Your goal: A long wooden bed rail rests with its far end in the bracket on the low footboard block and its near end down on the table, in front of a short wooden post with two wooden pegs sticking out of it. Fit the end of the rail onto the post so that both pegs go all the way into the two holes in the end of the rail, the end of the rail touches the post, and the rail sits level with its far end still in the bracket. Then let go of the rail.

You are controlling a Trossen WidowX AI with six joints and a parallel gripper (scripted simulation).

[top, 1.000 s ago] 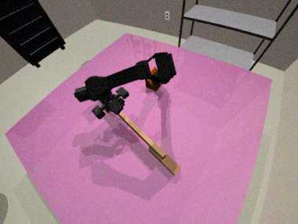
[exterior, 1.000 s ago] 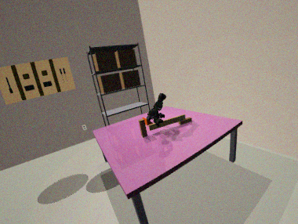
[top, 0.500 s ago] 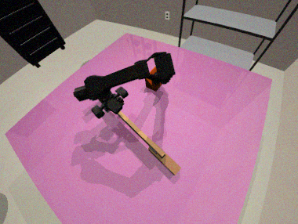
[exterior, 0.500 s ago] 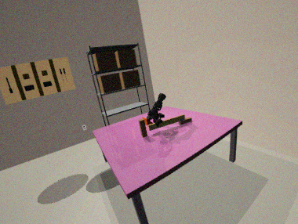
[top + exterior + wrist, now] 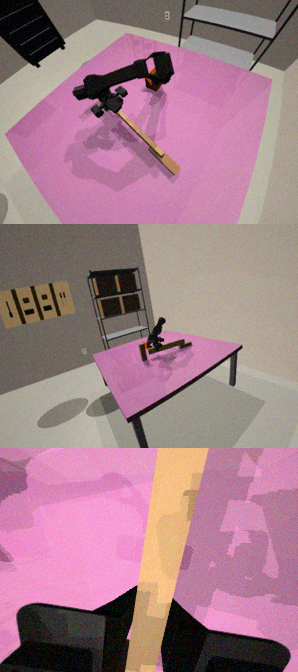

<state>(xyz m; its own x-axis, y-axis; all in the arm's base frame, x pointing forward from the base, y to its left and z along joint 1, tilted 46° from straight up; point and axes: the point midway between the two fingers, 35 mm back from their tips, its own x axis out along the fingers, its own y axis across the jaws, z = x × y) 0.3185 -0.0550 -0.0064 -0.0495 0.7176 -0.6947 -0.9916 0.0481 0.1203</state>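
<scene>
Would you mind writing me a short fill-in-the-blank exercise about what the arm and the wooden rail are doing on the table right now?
1. The gripper is shut on the wooden ____.
2. The table top is coloured ____.
3. In the wrist view, the rail runs away from the camera between the two dark ____.
4. In the top view, the rail's far end rests at the low footboard ____.

Missing words: rail; pink; fingers; block

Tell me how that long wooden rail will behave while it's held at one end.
The rail looks straight and stiff, so it probably won't sag. Gripped near one end by the gripper, it will likely hold steady. Its flat faces suggest it won't roll.
</scene>
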